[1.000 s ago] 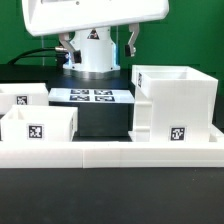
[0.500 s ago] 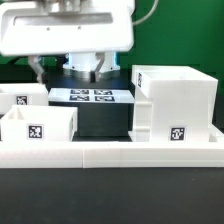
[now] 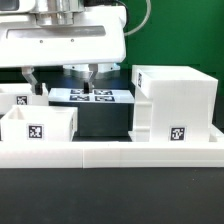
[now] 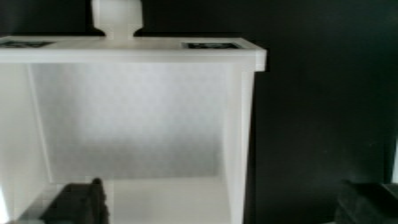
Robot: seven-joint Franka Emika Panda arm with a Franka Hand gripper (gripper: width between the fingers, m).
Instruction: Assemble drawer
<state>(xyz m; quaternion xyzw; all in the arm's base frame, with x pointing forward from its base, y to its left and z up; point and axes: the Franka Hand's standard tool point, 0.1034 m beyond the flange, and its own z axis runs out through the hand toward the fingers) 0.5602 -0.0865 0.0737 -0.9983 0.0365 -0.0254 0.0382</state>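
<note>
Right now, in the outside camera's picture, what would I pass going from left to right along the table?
front small tray → marker board → big cube-like casing. Things that overlap these sideways are left out.

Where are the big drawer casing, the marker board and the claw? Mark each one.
drawer casing [image 3: 190, 112], exterior view, on its front wall above the tag.
marker board [image 3: 92, 96], exterior view, on its tagged top face.
claw [image 3: 60, 86], exterior view, midway between its two spread fingertips.
</note>
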